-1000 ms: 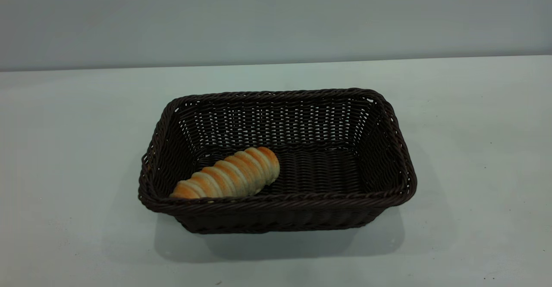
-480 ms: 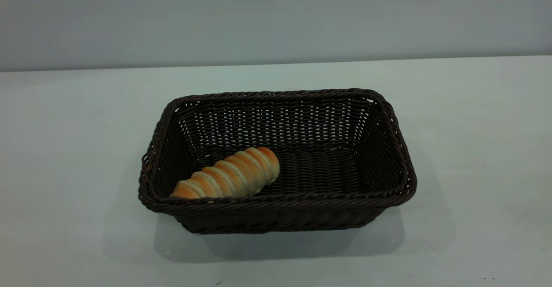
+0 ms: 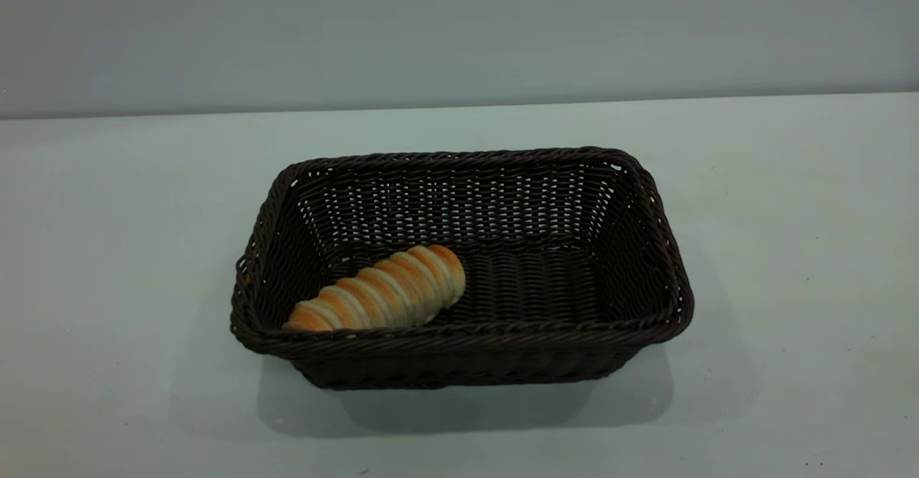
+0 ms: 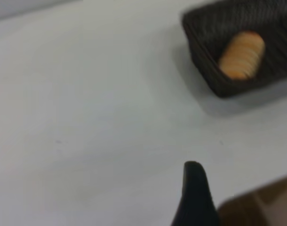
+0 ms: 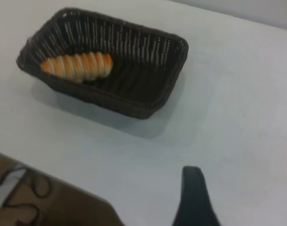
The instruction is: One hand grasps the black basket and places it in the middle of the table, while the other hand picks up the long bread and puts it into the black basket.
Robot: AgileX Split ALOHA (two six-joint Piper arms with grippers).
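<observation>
Black basket (image 3: pixel 650 198) mid white table (image 3: pixel 108 248), long bread (image 3: pixel 380 291) inside; grey wall (image 3: pixel 459 26) behind; fingers' state unclear.

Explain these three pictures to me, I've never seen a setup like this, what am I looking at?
This is a two-armed robot at a white table. The wide picture comes from a camera facing the table; the other two come from cameras on each arm's wrist. A black basket sits mid-table, and the long bread lies inside it, near one end. Neither arm appears in the wide picture. In each wrist picture, the dark shape at the edge is a single fingertip of that arm's gripper: the left gripper and the right gripper, both pulled back above bare table. Nothing is held.
</observation>
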